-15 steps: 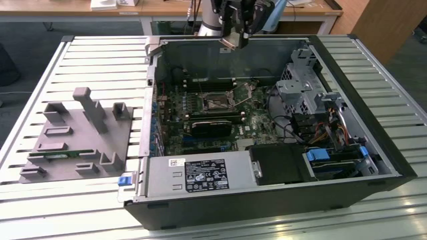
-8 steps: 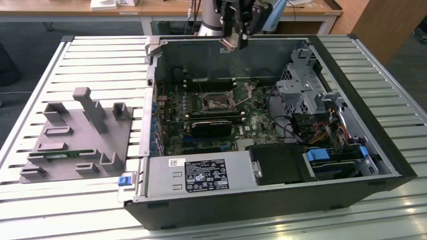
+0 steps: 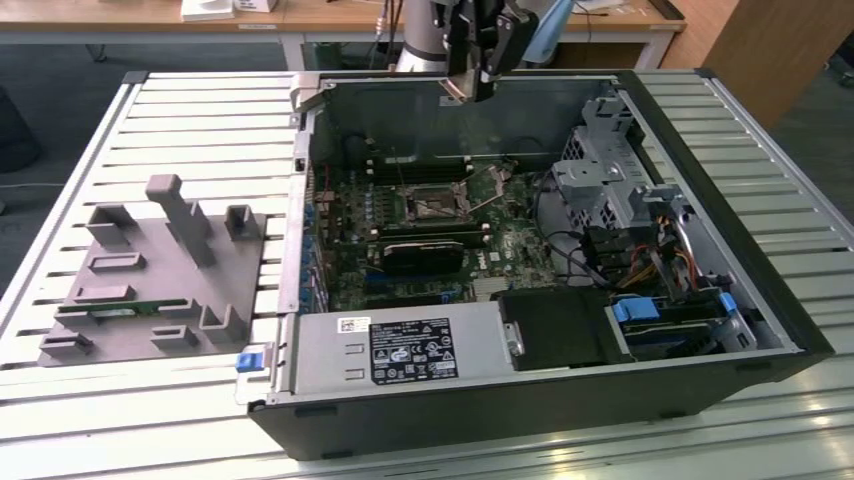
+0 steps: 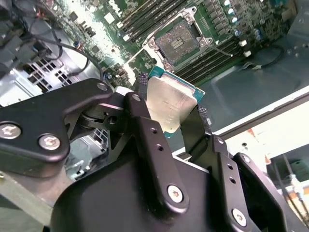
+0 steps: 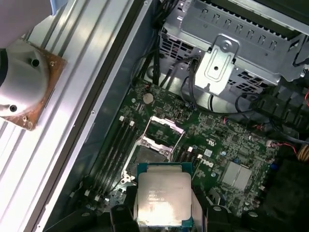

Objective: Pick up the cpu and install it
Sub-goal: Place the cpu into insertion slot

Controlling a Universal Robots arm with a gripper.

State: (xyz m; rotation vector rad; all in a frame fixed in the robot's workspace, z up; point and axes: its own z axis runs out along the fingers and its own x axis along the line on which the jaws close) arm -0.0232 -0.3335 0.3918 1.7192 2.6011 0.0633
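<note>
While claw (image 4: pixel 170 108) clamps cpu (image 5: pixel 163 198) above motherboard (image 5: pixel 217 140), its lower edge hidden

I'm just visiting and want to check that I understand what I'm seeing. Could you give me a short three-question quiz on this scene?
1. True or false: the hand is empty.
2. Where is the cpu? A) lying on the slatted table B) seated in the socket C) gripped above the motherboard
3. In the exterior view, on which side of the computer case does the grey tray lie?
Key: 1 false, it grips the cpu. 2 C. 3 the exterior view's left.
</note>
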